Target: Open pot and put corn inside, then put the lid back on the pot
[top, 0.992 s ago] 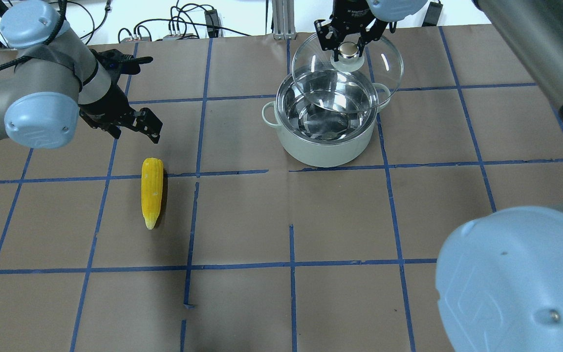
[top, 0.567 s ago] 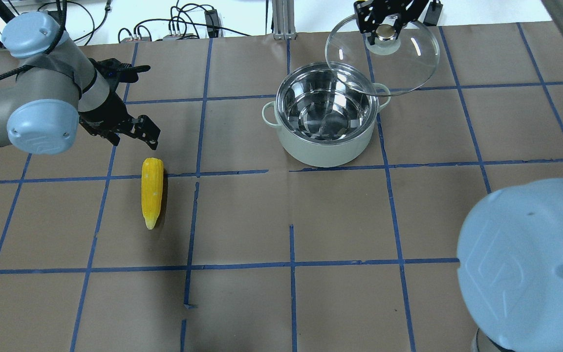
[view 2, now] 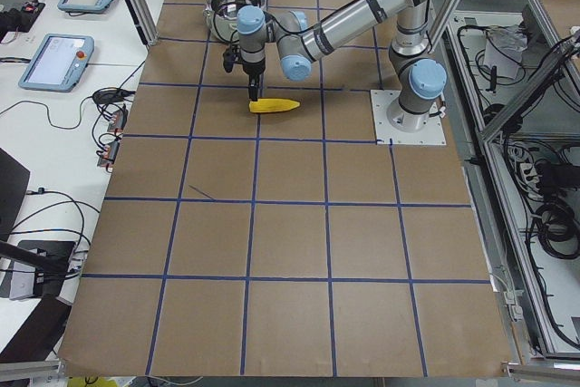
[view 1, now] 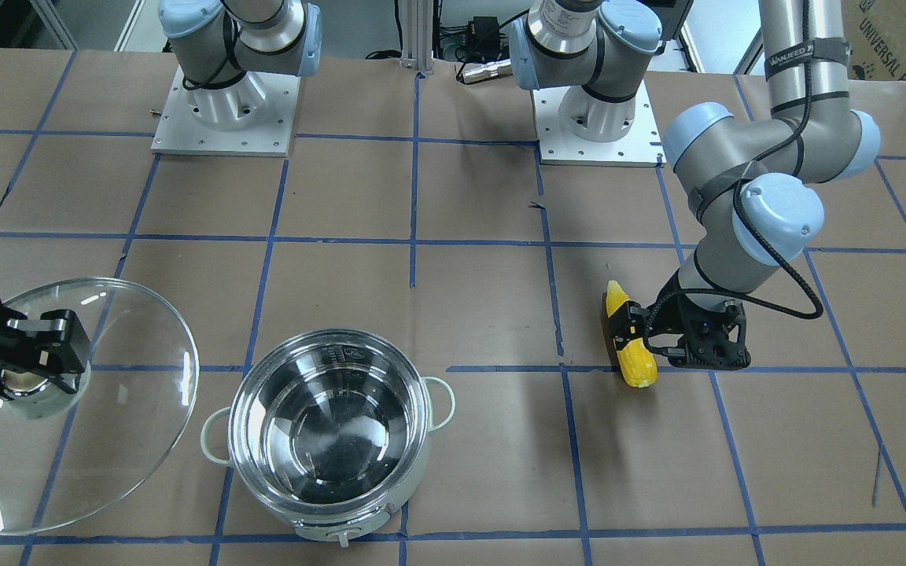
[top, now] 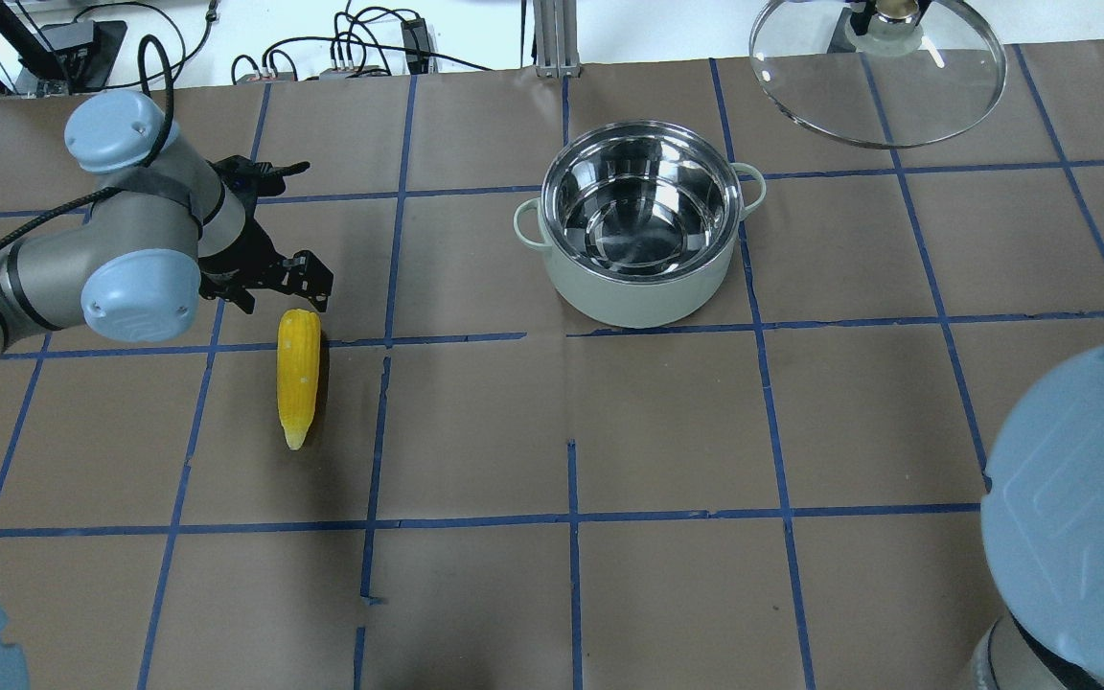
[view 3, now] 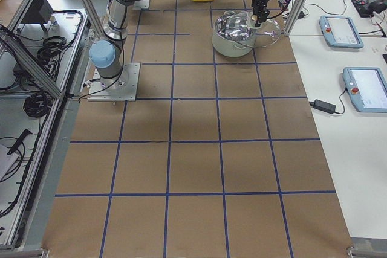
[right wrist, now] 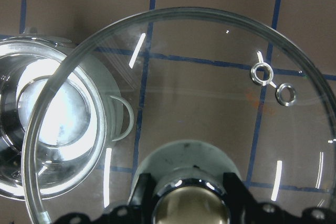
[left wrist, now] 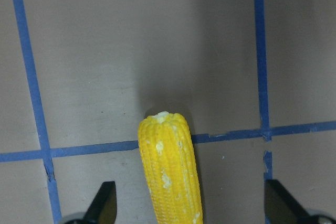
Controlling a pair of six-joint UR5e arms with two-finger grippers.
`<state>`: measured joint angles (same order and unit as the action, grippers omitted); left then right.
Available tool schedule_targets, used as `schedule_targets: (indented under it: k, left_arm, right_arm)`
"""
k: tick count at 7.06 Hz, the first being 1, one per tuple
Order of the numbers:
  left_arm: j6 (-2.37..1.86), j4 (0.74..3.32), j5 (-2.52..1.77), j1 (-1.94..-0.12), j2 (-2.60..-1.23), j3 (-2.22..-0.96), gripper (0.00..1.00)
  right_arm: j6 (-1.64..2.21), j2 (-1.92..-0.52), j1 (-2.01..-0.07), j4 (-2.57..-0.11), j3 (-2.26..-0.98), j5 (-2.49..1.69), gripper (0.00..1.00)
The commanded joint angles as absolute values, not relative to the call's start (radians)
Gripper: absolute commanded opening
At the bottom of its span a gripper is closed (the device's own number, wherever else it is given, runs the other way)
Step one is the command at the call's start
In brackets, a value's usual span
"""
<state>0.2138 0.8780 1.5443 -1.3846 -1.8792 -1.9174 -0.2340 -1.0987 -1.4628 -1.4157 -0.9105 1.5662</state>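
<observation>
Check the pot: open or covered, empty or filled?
Open and empty. The right gripper holds the lid off to the side, the pot shows a bare steel interior, and the corn lies on the table.

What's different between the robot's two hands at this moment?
The left hand is open, its fingers spread above the corn without touching it; the right hand is shut on the lid. The left hand is low by the table, where the corn lies; the right hand holds the lid in the air, off to the side of the open pot. Both are black, two-fingered and point downward.
</observation>
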Motion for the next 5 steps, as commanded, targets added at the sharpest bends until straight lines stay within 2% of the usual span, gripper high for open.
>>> schedule_targets:
  k: [1,5]
  left_arm:
    - [0.209,0.691,1.548,-1.385,-1.942,-2.005,1.0]
    - [0.218,0.667,1.546,-1.344,-1.939,-2.057,1.0]
  right_arm:
    - [-0.232,-1.092,-1.436,-1.401,-0.899,1.536,0.1]
    - [-0.227,-1.074,-1.425,-1.405,-0.893,1.529,0.1]
